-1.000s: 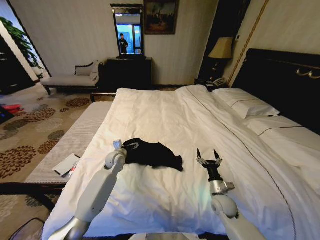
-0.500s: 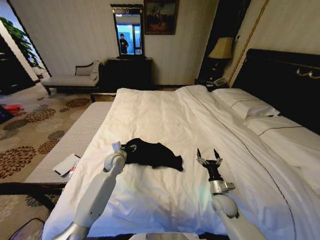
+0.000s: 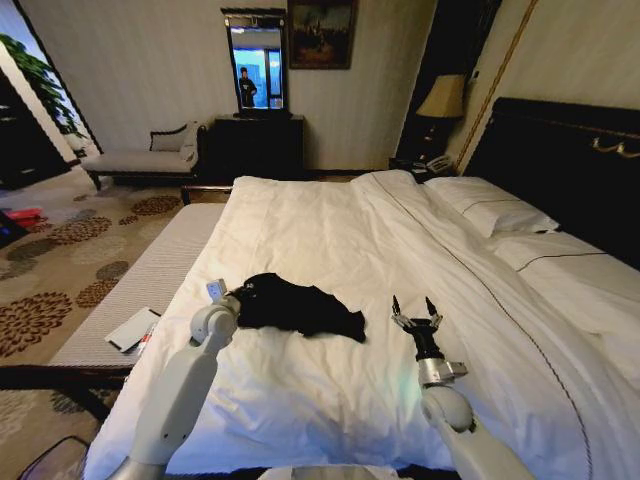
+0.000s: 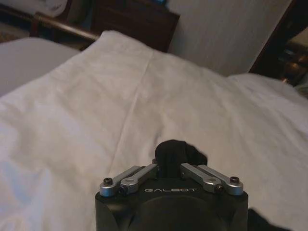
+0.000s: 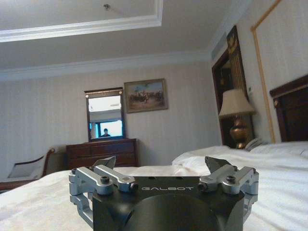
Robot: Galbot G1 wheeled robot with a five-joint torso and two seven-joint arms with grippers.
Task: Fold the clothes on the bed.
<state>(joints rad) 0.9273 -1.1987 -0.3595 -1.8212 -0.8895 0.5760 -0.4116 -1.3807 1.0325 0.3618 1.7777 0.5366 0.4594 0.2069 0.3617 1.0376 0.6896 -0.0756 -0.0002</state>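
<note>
Black T-shirt (image 3: 300,307) lies crumpled on the near-left part of the bed (image 3: 330,230), on the white duvet, small against it. Left tool (image 3: 243,296) sits at the shirt's left edge; in the left wrist view its fingers (image 4: 144,172) are drawn in close with a dark bunch of the shirt (image 4: 174,153) pinched between them, so it reads as gripping the cloth. Right tool (image 3: 417,309) is held roughly level over bare sheet to the right of the shirt, well apart from it, jaws spread wide and holding nothing (the right wrist view shows its tips parted against the far wall). Step in hand, by my judgement: drawing the garment out by one edge so it can be spread flat before any fold. To do it well, the pull should run low along the duvet, slow enough that the sheet underneath does not ruck up with it, and the free tool ought to catch the opposite edge to keep the cloth taut. Containers: none on the bed. A white flat item (image 3: 131,329) lies on the bench at the left.
</note>
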